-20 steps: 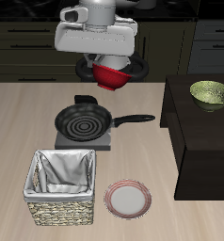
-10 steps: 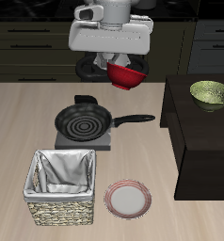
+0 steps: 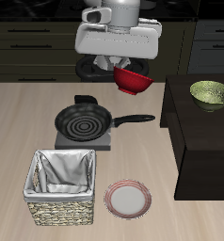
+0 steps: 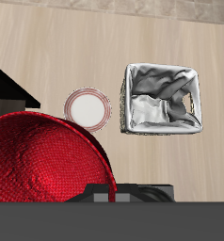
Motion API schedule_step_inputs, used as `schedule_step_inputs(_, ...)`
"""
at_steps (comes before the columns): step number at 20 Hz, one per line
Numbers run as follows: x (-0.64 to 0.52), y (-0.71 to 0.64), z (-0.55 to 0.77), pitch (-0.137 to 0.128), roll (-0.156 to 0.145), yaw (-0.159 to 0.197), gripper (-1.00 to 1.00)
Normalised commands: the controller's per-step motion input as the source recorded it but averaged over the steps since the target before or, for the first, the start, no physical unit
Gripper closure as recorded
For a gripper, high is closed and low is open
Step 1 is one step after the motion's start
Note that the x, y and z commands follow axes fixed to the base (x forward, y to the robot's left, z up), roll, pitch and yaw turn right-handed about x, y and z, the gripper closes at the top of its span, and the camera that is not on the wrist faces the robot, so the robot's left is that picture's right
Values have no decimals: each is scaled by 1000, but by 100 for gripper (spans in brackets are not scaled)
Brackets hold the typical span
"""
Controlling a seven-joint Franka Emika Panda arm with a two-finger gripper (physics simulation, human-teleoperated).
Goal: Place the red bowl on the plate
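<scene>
Even, bright render — soft shadows, sharp, no glare.

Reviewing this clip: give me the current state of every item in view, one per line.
gripper: shut on the red bowl, raised at the table's back
red bowl: held, lifted off the table, tilted
plate: bare, flat near the table's front edge
frying pan: empty, on the stove
basket: empty, cloth-lined, beside the plate
green bowl: upright on the dark cabinet

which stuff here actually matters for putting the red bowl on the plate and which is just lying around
Part of the job:
red bowl, held up in the tool
plate, bare, near the table's front edge

Just lying about:
frying pan on its burner
lined basket
green speckled bowl
</scene>
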Motion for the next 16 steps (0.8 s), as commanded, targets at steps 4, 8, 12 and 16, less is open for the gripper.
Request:
schedule_step_inputs(4,256,-48,3,1,-5,-19,100)
schedule_step_inputs(8,380,12,-39,5,-4,8,100)
schedule_step_inputs(12,293,90,-132,28,-7,-1,100)
schedule_step_inputs(16,207,169,-177,14,15,6,100)
